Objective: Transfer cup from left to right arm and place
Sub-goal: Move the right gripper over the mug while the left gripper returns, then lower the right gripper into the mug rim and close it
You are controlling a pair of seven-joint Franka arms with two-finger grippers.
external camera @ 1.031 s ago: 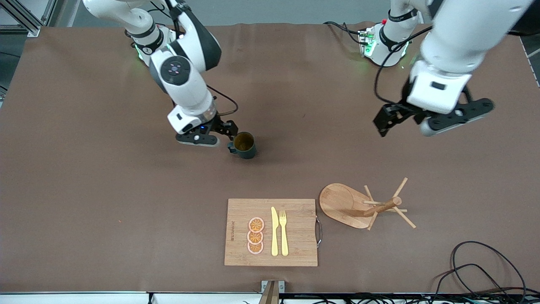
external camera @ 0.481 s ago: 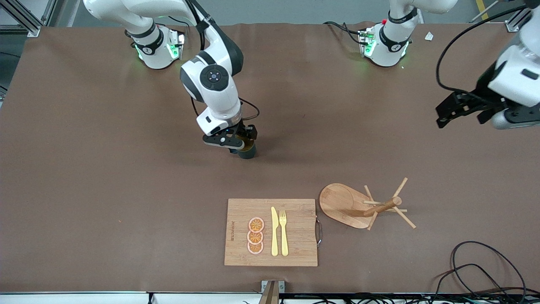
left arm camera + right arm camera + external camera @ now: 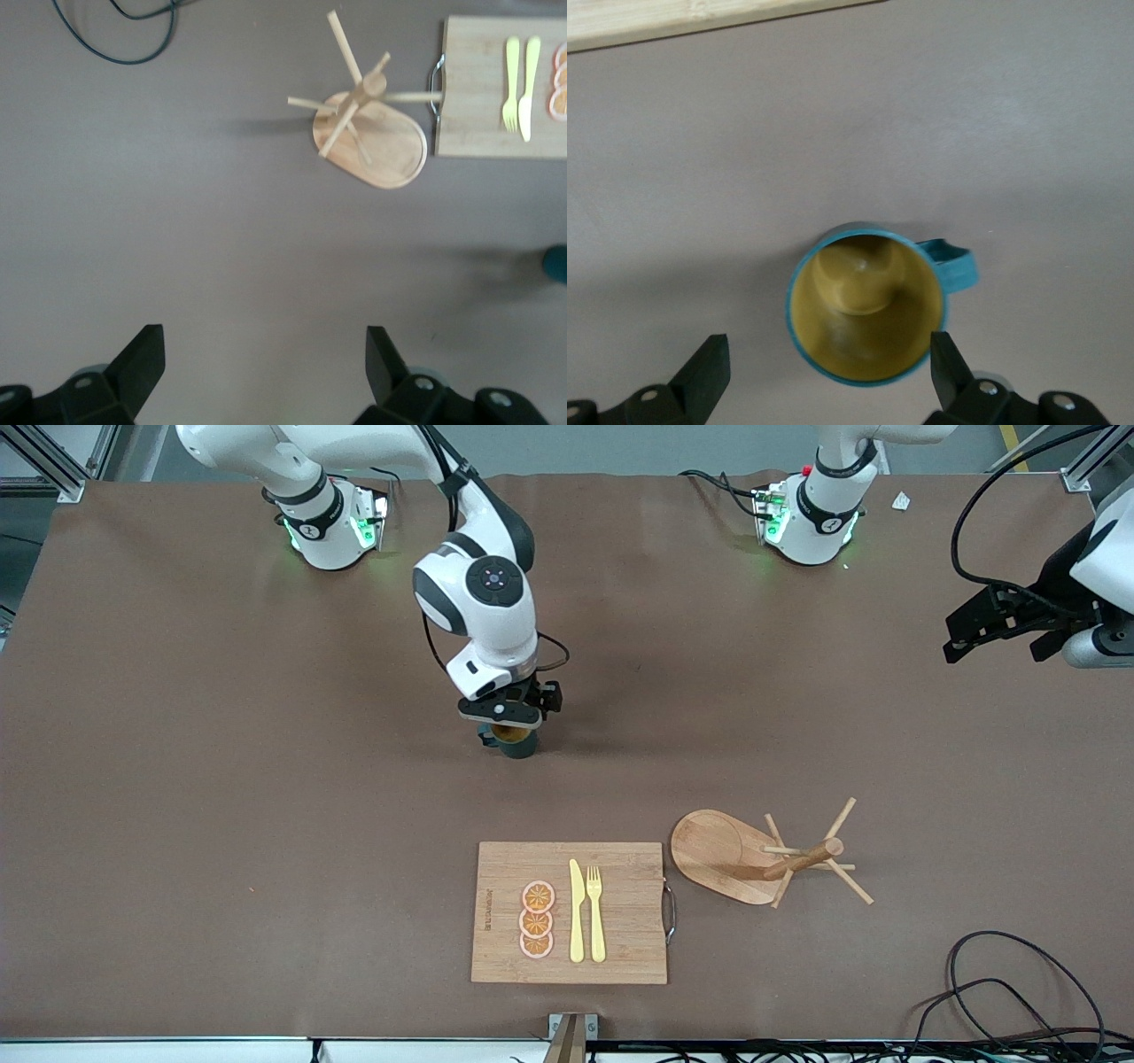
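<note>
The cup (image 3: 516, 746) stands upright on the brown table mat, dark teal outside and tan-yellow inside (image 3: 868, 305), with its handle (image 3: 954, 266) sticking out sideways. My right gripper (image 3: 512, 719) hangs directly over it, open; in the right wrist view one fingertip (image 3: 946, 363) sits just outside the rim and the other (image 3: 710, 367) stands well clear, with the right gripper (image 3: 828, 372) touching nothing. My left gripper (image 3: 992, 633) hovers open and empty over the left arm's end of the table, with bare mat under the left gripper (image 3: 263, 361).
A wooden cutting board (image 3: 620, 912) with orange slices, a yellow knife and fork lies nearer to the front camera than the cup. A wooden mug tree (image 3: 762, 859) stands beside it toward the left arm's end. Black cables (image 3: 1019, 983) lie at the front corner.
My right gripper has moved from beside the cup to right above it, staying open. My left arm has swung away toward its own end of the table.
</note>
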